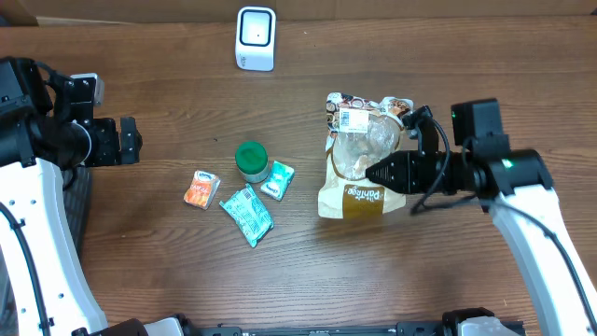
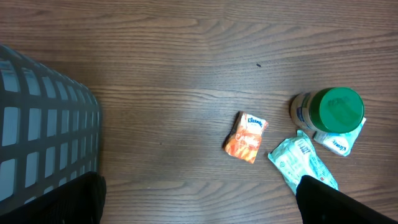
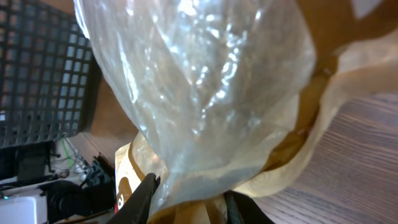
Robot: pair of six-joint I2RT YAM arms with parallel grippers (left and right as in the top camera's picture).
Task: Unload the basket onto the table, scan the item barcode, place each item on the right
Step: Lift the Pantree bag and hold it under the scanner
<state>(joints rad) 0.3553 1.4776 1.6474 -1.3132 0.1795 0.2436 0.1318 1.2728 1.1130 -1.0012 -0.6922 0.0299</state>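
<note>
Overhead: bag (image 1: 357, 166) lies right of bench centre, label end twd far edge. Right claw (image 1: 371, 173) is narrow, pinching the bag's clear middle. White scanner (image 1: 256, 38) stands at far edge, well apart from bag. Left claw (image 1: 133, 141) near left edge, wide, holding nothing. Green-lid jar (image 1: 251, 159) mid-bench, orange packet (image 1: 201, 189) and teal packet (image 1: 247, 215) near it.

Left wrist: claw fingers spread wide over bare wood; basket (image 2: 43, 124) at left, jar and packets at right.

Right wrist: clear bag film fills view, squeezed betw. fingers (image 3: 142, 198).

Kleenex on orange packet (image 2: 247, 137); Kleenex on small teal packet (image 2: 336, 142); bag (image 1: 353, 191) lettering unreadable
</note>
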